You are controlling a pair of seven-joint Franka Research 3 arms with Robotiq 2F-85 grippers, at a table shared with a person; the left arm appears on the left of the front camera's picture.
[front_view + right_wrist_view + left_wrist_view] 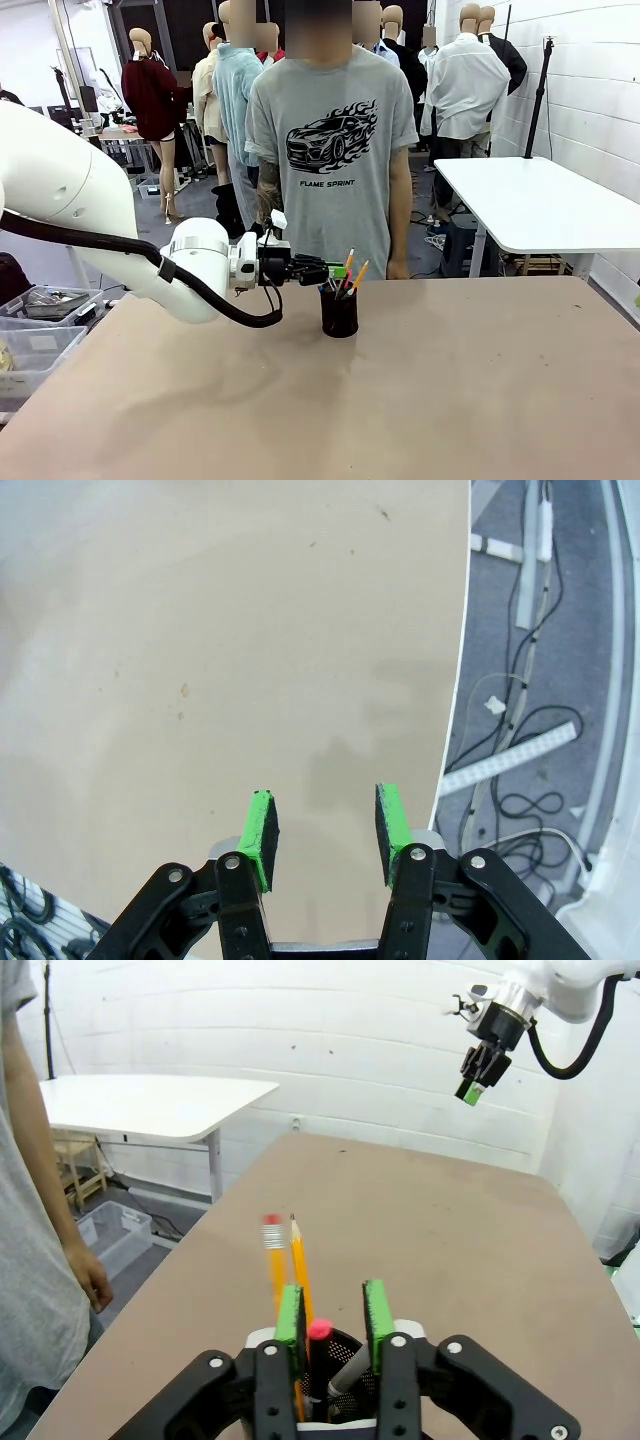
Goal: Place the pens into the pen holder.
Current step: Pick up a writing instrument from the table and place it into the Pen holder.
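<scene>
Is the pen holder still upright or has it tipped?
Upright: the pen holder stands on its base on the table, pens poking out its top.

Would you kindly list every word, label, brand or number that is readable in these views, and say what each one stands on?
"FLAME SPRINT": printed under a flaming car graphic on the grey T-shirt of the person at the far side of the table.
The pens and the pen holder: no print can be made out on them.
No other readable text shows in the front or wrist views.
</scene>
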